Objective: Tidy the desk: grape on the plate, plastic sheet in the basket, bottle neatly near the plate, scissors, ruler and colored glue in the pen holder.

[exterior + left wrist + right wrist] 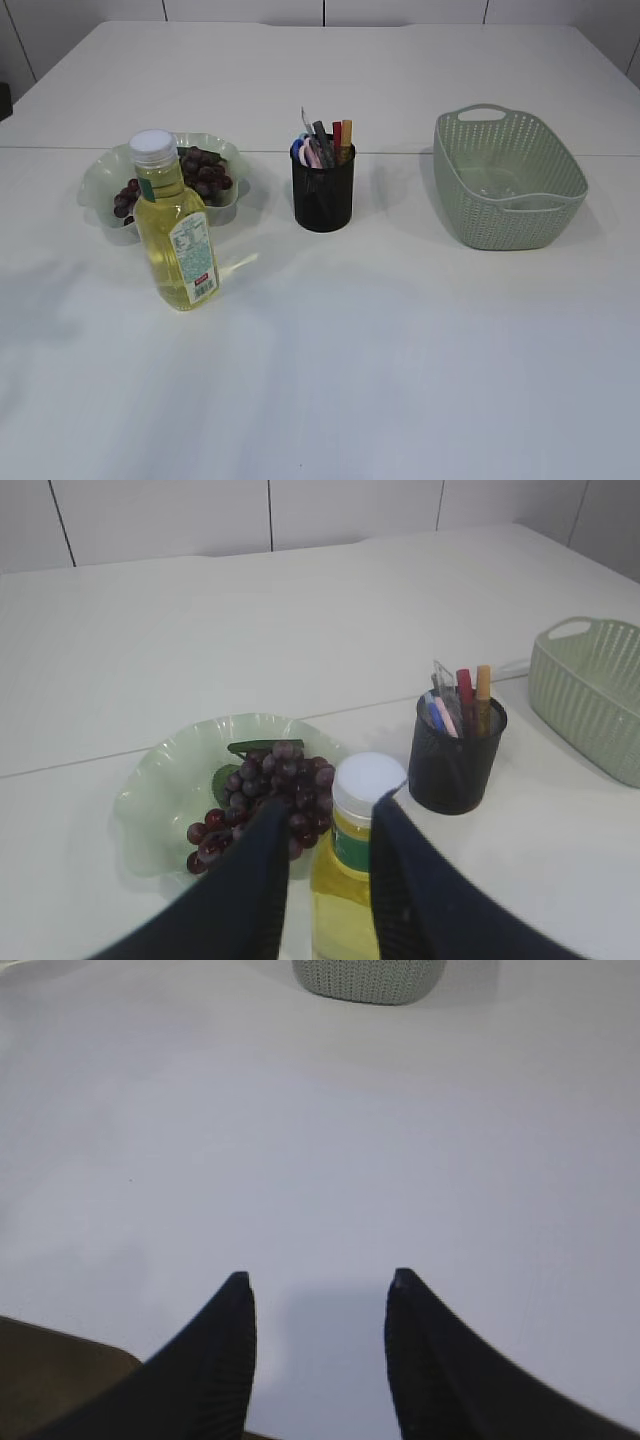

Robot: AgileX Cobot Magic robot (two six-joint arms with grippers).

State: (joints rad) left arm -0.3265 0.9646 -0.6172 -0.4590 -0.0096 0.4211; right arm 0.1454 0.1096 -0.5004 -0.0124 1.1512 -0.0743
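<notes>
Much bare table point(400, 380) lies open near and right. Far right sits the basket point(510, 180); far left the plate point(100, 185) with grapes point(205, 170); the bottle point(175, 235) stands upright just before it. Both grippers, left point(325, 815) and right point(320, 1285), are parted, empty.

Everything is looking bright and evenly lit, with soft faint shadows lying on the white surface point(400, 380) and nothing blowing out into harsh glare. The bottle point(176, 232) is throwing a pale yellowish glow onto the surface beside it. In both wrist views the dark jaws are looking soft and out of focus up close.
</notes>
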